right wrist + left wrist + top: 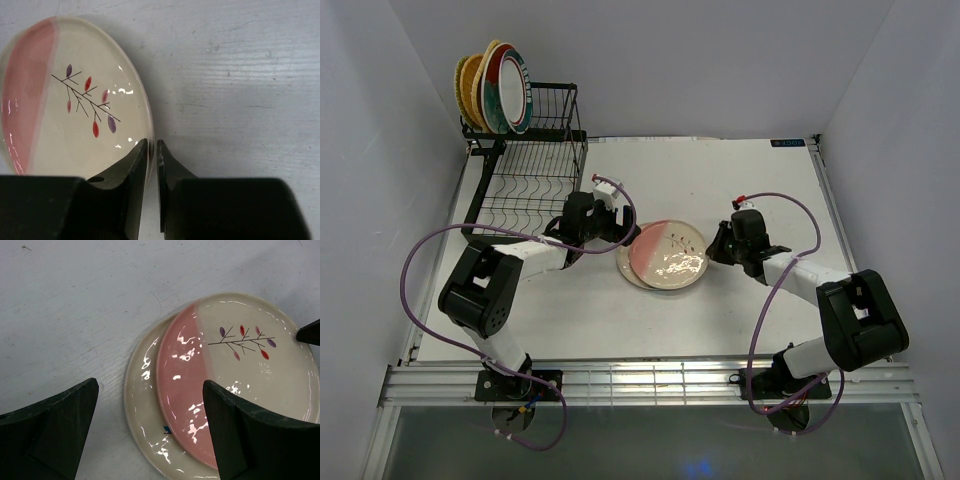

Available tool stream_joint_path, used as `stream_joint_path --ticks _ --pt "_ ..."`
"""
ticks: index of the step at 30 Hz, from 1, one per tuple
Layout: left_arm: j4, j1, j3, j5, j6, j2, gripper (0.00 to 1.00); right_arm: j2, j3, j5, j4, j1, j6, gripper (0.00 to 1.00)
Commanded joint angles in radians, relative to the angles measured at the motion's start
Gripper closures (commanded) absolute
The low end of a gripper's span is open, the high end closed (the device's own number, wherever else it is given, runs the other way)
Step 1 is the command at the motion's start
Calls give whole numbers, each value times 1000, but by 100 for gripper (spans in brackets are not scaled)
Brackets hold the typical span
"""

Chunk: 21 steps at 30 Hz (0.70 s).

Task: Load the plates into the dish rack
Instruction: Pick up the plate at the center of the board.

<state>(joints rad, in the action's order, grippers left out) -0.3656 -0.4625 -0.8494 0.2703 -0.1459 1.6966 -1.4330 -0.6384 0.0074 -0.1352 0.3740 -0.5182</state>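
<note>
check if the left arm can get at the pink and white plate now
Probably yes. The left pincer hangs open over the rim of the pink-and-white plate, with nothing between them. That plate lies flat on a cream plate, so gripping its rim may be awkward.

place: robot lab cell | evid: white walls (pixel 380 120), alu rail (pixel 650 383), 2 arms (pixel 480 290)

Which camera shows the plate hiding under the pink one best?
The left wrist view: the cream plate shows as a wide crescent peeking out from under the pink-and-white plate. The top view shows only a thin sliver of it; the right wrist view shows just a thin sliver too.
</note>
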Motion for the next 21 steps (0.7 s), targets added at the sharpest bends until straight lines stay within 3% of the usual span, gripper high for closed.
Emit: stream_joint_path --ticks 1,9,18,20,21 --pt "5 -5 -31 3 9 -31 5 36 -14 60 -15 -9 1 79" --pt "7 -5 -33 1 11 -31 5 46 -14 43 -12 -9 10 53" --pt "8 -5 -34 3 12 -34 5 132 -27 68 34 2 72 43" --pt "10 -5 -34 3 11 -35 5 186 -20 105 54 11 107 31" --pt "10 -5 -34 3 11 -37 5 209 -9 105 46 13 118 19"
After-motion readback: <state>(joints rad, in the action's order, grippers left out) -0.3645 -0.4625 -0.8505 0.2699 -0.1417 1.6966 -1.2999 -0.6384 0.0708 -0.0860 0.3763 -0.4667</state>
